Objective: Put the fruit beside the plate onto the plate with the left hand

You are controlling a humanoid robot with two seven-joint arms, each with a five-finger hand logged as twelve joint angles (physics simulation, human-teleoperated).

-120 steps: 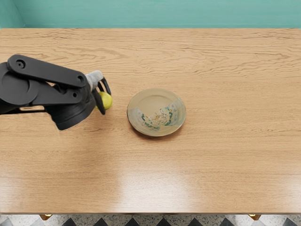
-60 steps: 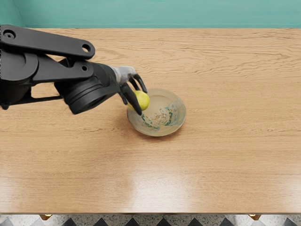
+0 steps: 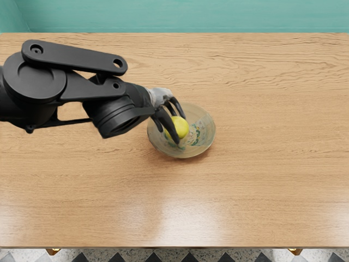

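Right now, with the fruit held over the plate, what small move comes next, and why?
Probably ease the left hand open. It grips the yellow fruit, which is over the middle of the plate; I cannot tell whether it touches, so release gently.

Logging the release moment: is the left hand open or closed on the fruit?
Closed: the left hand has dark fingers curled around the yellow fruit, above the plate. Contact with the plate: cannot tell.
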